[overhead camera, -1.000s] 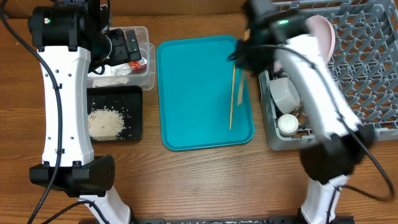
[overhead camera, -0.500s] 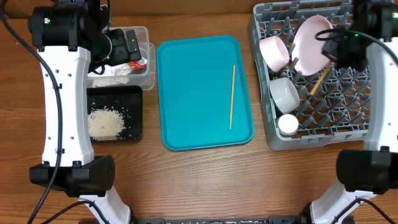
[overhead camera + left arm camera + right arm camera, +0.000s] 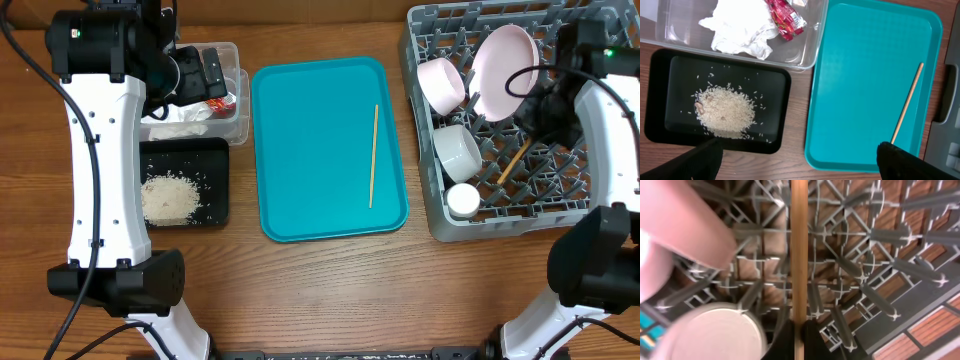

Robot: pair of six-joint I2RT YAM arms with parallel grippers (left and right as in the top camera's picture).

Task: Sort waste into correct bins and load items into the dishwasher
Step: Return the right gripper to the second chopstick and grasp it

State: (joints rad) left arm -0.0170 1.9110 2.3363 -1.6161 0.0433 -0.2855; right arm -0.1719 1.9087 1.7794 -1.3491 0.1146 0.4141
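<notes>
My right gripper is over the grey dish rack, shut on a wooden chopstick that slants down into the lattice. The rack holds a pink plate, a pinkish bowl, a whitish bowl and a small white cup. The second chopstick lies on the teal tray. My left gripper is open, high above the clear tub. The clear tub holds the white napkin and red wrapper.
The teal tray lies mid-table between the bins on the left and the rack on the right. Bare wooden tabletop runs along the front. The left arm's white links stand over the bins.
My right arm has swung from the teal tray to over the rack with one chopstick, and has lowered it towards the lattice. The left arm has not moved.
</notes>
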